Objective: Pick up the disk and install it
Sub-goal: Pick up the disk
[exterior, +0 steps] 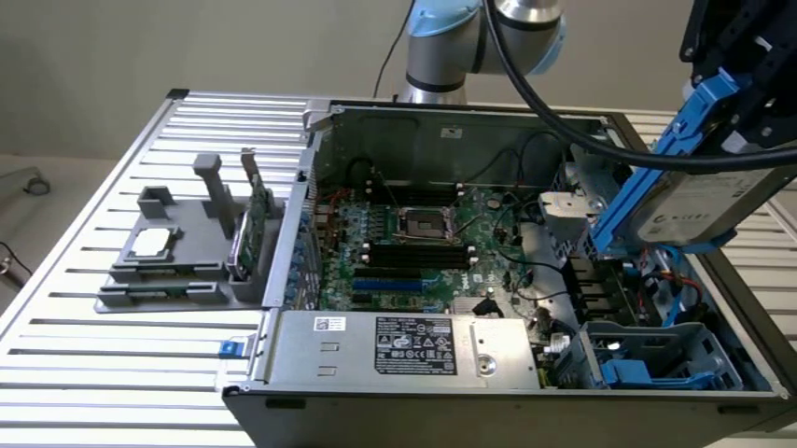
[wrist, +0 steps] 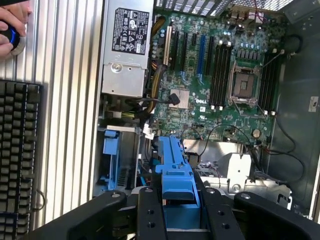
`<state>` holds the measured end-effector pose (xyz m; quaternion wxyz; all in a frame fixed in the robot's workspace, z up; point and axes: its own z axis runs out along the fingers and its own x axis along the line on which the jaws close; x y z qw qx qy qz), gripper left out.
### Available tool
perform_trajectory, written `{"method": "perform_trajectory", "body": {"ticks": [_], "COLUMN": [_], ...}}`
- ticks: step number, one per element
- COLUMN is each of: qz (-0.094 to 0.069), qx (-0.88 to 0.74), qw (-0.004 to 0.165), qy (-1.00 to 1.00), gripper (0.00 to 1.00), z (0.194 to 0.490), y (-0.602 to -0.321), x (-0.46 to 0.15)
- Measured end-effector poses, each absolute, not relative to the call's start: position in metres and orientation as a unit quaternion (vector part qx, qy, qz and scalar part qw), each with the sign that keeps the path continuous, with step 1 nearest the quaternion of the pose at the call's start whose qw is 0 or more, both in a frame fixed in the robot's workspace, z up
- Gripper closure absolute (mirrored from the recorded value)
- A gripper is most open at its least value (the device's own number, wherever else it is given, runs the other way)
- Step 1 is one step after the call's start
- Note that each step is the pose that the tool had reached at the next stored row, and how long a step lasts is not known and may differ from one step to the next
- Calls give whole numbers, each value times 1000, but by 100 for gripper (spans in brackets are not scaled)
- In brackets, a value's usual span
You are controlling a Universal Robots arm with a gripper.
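The hand (exterior: 737,103) is clamped on the disk (exterior: 704,210) by its blue carrier, and the drive hangs tilted just beneath it, above the open computer case (exterior: 473,131). The disk looks rigid, dense and shock-sensitive (the plastic carrier probably flexes a little). Holding it by the carrier's edges rather than the labelled face seems right.
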<state>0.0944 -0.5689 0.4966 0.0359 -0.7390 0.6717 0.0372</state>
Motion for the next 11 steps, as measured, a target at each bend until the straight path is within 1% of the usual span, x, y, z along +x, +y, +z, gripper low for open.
{"method": "perform_trajectory", "body": {"ticks": [5,11], "qz": [23,21], "qx": [-739,-735], "qw": [34,34], "qy": [672,676], "gripper": [67,67], "z": [496,494], "y": [-573,-583], "x": [94,94]}}
